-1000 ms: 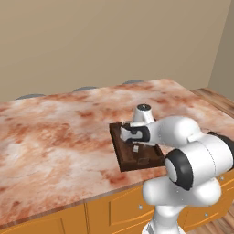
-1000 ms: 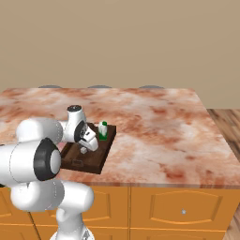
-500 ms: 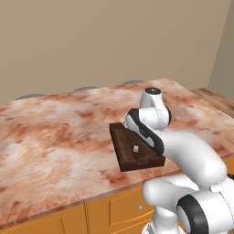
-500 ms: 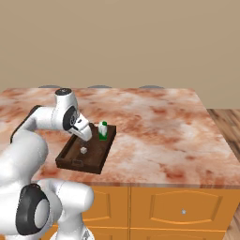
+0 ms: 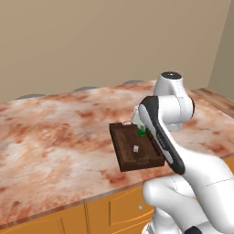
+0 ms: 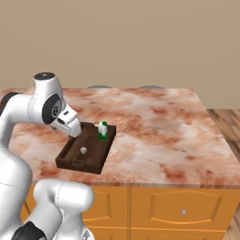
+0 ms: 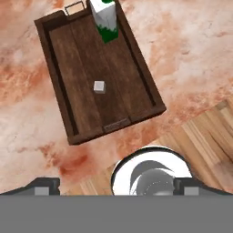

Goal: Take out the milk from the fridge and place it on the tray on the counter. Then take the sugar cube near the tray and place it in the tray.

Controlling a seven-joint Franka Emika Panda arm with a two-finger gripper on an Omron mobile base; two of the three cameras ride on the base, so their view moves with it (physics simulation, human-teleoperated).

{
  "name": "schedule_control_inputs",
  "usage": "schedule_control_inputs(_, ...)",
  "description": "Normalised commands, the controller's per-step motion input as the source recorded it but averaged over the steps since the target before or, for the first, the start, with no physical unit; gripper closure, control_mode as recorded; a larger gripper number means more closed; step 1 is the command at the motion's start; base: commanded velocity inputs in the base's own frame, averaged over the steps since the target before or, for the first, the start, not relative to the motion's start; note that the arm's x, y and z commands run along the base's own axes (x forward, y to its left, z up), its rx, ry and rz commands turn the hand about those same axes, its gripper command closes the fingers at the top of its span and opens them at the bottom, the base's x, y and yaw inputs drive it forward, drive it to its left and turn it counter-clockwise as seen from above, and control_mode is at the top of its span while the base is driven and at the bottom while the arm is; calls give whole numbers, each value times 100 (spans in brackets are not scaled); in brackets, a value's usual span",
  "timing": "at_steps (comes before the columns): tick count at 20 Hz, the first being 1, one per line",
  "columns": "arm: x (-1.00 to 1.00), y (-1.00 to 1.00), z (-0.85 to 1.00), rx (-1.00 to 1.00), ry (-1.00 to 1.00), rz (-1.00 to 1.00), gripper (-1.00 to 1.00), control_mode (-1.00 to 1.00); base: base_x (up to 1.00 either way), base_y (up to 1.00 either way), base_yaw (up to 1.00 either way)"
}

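Observation:
The dark wooden tray (image 7: pixel 59 91) lies on the marbled counter (image 5: pixel 55 132) near its front edge. The milk (image 7: pixel 103 16), a white carton with a green base, stands upright at the tray's far end (image 6: pixel 102 131), partly behind my arm (image 5: pixel 140 131). A tiny white sugar cube (image 7: pixel 99 87) rests on the tray floor near the middle (image 6: pixel 83 150) (image 5: pixel 136 148). My gripper (image 7: pixel 116 185) hangs well above the tray's near end, open, with nothing between its fingers; it shows by the tray's left side (image 6: pixel 74 130). The fridge is out of view.
Orange cabinet fronts (image 6: pixel 178 206) run below the counter's front edge. Wooden floor (image 6: pixel 229 126) lies past the counter's right end. A beige wall backs the counter, with grey rounded stool tops (image 5: pixel 84 88) along its far edge.
The hand has lifted up and back from low over the tray. The sugar cube stays on the tray floor and the milk has not moved.

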Motion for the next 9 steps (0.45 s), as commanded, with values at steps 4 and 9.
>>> schedule_control_inputs(4,-85,0,100,0,1,18,-100,-100,0,0,0)
schedule_control_inputs(9,-93,0,98,0,-10,13,-100,-100,0,0,0)
